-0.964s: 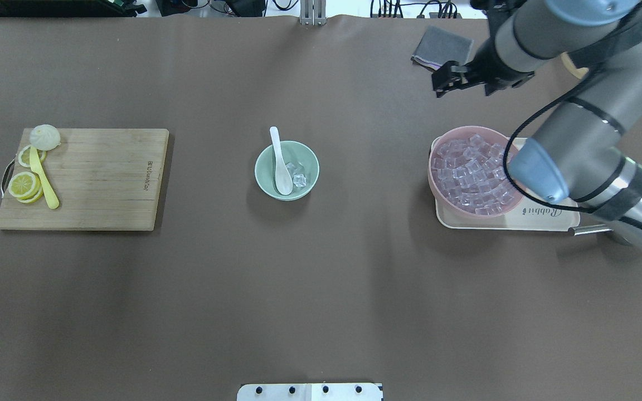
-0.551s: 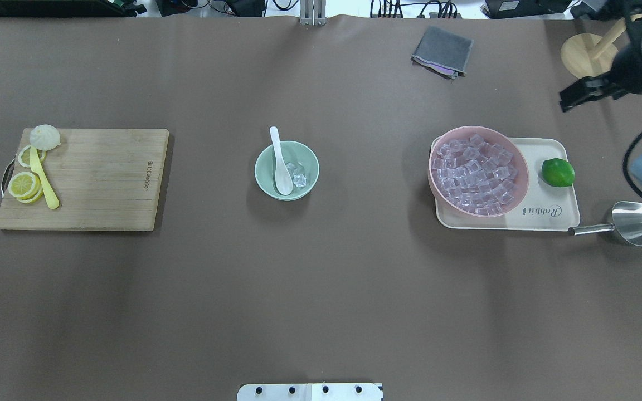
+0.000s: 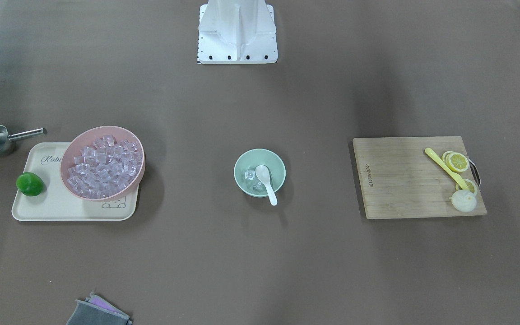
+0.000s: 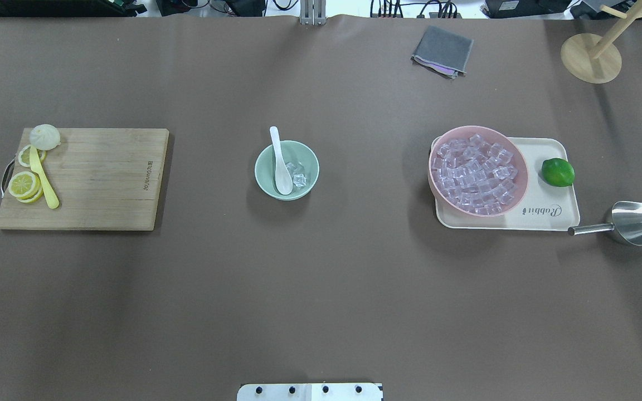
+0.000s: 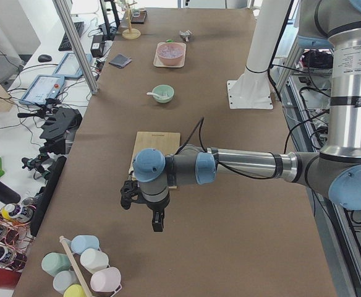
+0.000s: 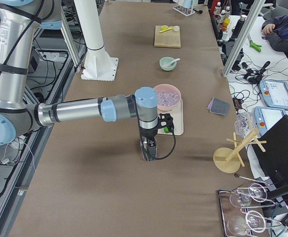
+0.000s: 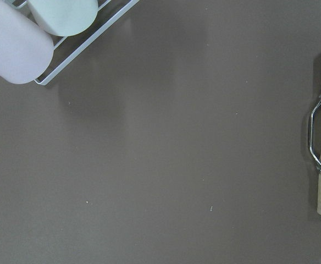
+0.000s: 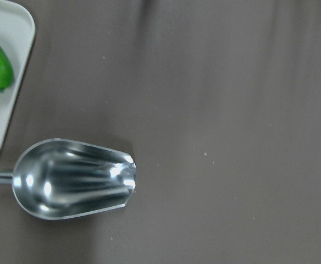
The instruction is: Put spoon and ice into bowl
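Note:
The mint-green bowl (image 4: 268, 181) stands mid-table, also in the front view (image 3: 276, 167). The white spoon (image 4: 280, 164) lies in it, scoop down inside and handle resting over the far rim. A few clear ice cubes (image 4: 297, 175) sit in the bowl beside the scoop. My left gripper (image 5: 158, 224) hangs over bare table beyond the cutting board, far from the bowl. My right gripper (image 6: 149, 155) hangs over the metal scoop (image 8: 75, 179) past the tray. I cannot tell whether either gripper is open or shut.
A pink bowl (image 4: 516, 161) full of ice and a lime (image 4: 558, 172) sit on a cream tray (image 4: 549, 220). A cutting board (image 4: 98, 178) holds lemon slices and a yellow knife. There is a grey cloth (image 4: 442, 50), a wooden stand (image 4: 591, 58) and a cup rack (image 7: 45, 38).
My right arm has drawn back from above the tray to the right and left the overhead view. The lime and metal scoop now show. Bowl, spoon and ice have not moved.

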Available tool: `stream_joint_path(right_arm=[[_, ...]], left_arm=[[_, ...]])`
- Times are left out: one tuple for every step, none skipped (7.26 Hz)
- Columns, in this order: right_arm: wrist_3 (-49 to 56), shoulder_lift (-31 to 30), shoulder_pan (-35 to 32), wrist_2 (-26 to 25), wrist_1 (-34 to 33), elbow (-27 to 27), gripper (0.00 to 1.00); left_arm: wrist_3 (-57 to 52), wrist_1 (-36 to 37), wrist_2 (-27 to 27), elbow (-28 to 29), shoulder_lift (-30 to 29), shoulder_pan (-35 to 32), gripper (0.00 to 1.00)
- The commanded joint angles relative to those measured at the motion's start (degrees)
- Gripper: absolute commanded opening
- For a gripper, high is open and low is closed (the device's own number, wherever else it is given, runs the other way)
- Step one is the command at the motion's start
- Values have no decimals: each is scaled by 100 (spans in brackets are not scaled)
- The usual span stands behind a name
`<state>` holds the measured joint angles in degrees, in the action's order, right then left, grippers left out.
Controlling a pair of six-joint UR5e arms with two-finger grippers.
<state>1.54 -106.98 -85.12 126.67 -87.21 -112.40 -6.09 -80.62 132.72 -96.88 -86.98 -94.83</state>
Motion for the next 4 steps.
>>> stream_joint_path(right_arm=[[31, -384, -214, 42, 90, 322, 100], [13, -385, -250, 138, 91, 359, 100], [22, -367, -250, 496, 91, 394, 100], [48, -359, -250, 586, 91, 360, 100]], left_arm=[[-7, -24, 9, -163, 120, 0, 98], [-7, 28, 0, -417, 128, 0, 98], [-15, -15, 0, -602, 242, 0, 98], [-15, -24, 0, -735, 269, 0, 98]])
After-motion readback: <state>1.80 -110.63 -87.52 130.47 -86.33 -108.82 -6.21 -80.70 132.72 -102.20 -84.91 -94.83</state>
